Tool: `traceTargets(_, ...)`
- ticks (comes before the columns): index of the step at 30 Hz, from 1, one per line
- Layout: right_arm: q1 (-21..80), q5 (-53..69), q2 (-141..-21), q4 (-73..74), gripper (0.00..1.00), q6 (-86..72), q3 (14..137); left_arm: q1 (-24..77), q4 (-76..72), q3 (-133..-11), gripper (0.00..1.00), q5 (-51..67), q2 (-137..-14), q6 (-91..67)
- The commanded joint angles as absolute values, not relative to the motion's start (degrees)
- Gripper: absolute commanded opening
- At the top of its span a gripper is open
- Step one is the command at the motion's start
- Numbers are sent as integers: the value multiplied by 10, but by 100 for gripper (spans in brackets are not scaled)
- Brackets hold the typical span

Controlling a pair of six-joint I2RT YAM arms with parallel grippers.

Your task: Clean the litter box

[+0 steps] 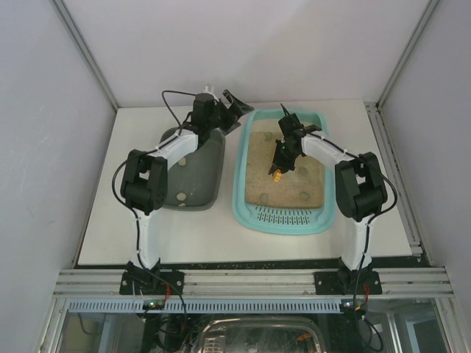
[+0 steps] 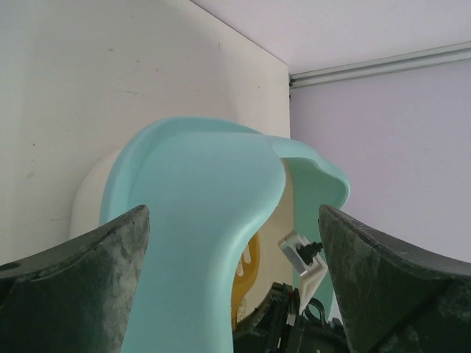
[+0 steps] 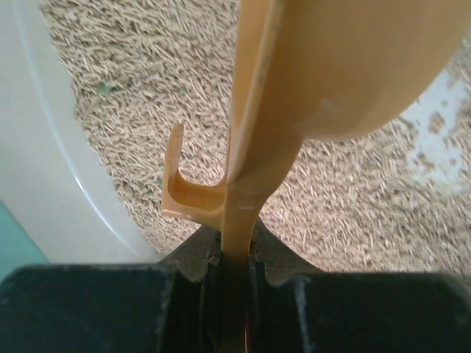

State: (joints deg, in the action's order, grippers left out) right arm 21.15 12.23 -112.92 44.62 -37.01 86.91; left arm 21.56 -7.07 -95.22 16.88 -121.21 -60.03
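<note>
Large light-turquoise rectangular plastic litter box (image 1: 239, 198) with rounded corners sits flat on the white desk (image 1: 191, 235), just right of desk centre. Its slotted grate (image 1: 287, 215) is at the end nearest the arm bases. Beige sandy litter (image 1: 309, 180) fills the rest. A few small greenish specks (image 3: 103, 88) show in the litter, plus one pale bare patch (image 3: 441, 125) where the box floor shows through.

Right pincer (image 3: 235, 257) is over the litter, roughly mid-box and toward the box's left side, pointing down. Fingers are clamped tight on the flat handle of a yellow-orange plastic scoop (image 3: 346, 66), no gap either side of the handle. A small hook tab (image 3: 176, 191) sticks off the handle just past the fingertips. Scoop bowl is out over the litter; whether it touches the litter, can't tell.

Left pincer (image 2: 234, 220) is at the box's far-left corner, spread wide. The dark fingers (image 2: 81, 279) hover just outside and above the turquoise corner rim, gripping nothing.

A smaller dark grey-green plastic tray (image 1: 206, 176) lies just left of the box, close alongside but not touching, with the left arm reaching over it.
</note>
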Motion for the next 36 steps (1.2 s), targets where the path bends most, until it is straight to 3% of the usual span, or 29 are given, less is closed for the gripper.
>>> traceTargets(1, 195, 169, -1145, 350, 0, -367, 856, 215, -106, -923, 100, 183, -1200, -624)
traceTargets(25, 200, 355, -1227, 63, 0, -484, 824, 213, -99, -869, 100, 216, -1167, -579)
traceTargets(36, 199, 399, -1177, -136, 0, -504, 695, 208, -97, -842, 100, 227, -1130, -547)
